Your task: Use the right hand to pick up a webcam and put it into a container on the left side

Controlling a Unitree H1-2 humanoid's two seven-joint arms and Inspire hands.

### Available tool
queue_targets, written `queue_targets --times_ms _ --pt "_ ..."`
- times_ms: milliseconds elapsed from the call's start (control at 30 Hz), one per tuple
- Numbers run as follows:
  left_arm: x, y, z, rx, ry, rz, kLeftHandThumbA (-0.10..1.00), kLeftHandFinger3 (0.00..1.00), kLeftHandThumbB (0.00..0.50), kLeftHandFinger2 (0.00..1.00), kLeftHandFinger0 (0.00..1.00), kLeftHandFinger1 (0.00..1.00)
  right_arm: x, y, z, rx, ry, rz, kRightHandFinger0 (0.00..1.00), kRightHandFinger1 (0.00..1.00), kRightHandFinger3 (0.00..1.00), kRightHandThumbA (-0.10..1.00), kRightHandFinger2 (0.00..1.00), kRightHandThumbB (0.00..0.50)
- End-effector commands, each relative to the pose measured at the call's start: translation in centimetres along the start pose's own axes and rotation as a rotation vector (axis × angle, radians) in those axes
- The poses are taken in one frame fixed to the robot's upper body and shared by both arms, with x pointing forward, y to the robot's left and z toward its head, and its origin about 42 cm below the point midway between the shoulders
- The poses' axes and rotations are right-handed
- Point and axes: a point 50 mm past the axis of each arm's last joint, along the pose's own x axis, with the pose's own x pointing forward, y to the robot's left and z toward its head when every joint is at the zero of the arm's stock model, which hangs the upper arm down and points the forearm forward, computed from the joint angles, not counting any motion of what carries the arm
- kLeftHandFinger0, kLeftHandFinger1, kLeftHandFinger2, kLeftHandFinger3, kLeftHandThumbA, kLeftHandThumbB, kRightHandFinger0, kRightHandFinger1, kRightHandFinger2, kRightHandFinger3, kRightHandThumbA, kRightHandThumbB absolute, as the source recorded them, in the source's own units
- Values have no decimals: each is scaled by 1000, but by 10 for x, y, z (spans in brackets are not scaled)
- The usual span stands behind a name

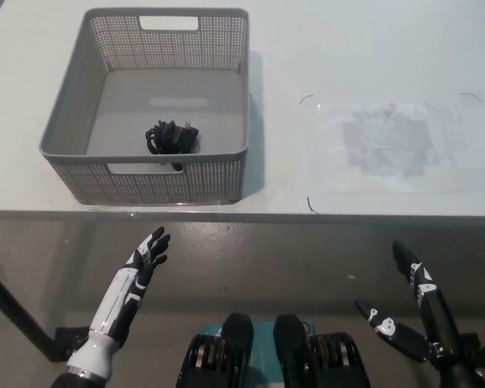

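A: How did we hold the right hand point(416, 311)?

B: We kept it low at the picture's bottom right, below the front edge of the worktop point(372, 56), black fingers point(408, 263) spread wide and holding nothing. It was well apart from everything on the surface.

A: And the left hand point(149, 252)?

B: It rested at the lower left, also below the worktop edge, pointing up toward the basket point(226, 182). Its fingers were stretched out and slightly apart, empty.

A: What did we see of the surface?

B: A pale, whitish worktop with a faint greyish rectangular patch point(388, 141) on its right half and a few thin dark curved marks around that patch. Beneath the front edge lay a darker brownish floor, and a dark bar crossed the bottom left corner.

A: And the container?

B: The grey perforated basket stood on the left part of the worktop, with handle cut-outs in its near and far walls. The webcam point(171, 136), a small black bundle with its cable, lay inside on the basket floor, toward the near wall and roughly centred. We saw nothing else in it.
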Motion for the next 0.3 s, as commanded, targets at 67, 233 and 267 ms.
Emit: queue_targets --times_ms 67,233,267 --pt "7 6 9 15 -56 8 969 1000 159 1000 1000 1000 13 -1 13 -6 -66 12 1000 1000 1000 821 1000 360" --pt "7 5 8 7 -54 9 960 1000 166 1000 1000 1000 13 -3 13 -19 -57 13 1000 1000 1000 824 1000 365" --pt "7 5 8 7 -54 9 960 1000 166 1000 1000 1000 13 -3 13 -19 -57 13 1000 1000 1000 824 1000 365"
